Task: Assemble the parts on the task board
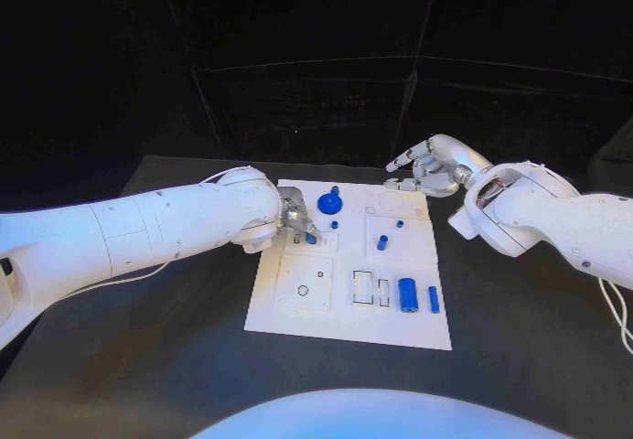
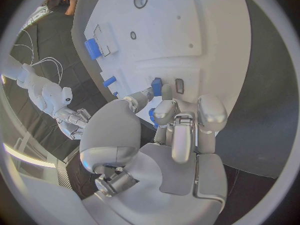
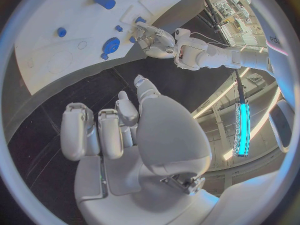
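The white task board [image 1: 346,315] lies in the middle of the table. My left hand [image 1: 293,219] rests over its far left part, thumb and a finger pinching a small blue part [image 2: 156,84] beside a rectangular slot [image 2: 179,86]. Past those fingers a blue round knob [image 1: 330,199] stands on the board. Two short blue pegs [image 1: 382,242] stand further right. A blue cylinder [image 1: 409,294] and a thin blue bar [image 1: 434,299] lie near the board's right edge. My right hand [image 1: 424,169] hovers off the board's far right corner, fingers apart and holding nothing.
Empty recesses [image 1: 363,286] and a round hole [image 1: 302,290] mark the board's near half. Bare black table [image 1: 158,347] surrounds the board. My right arm [image 1: 554,219] lies along the table's right side.
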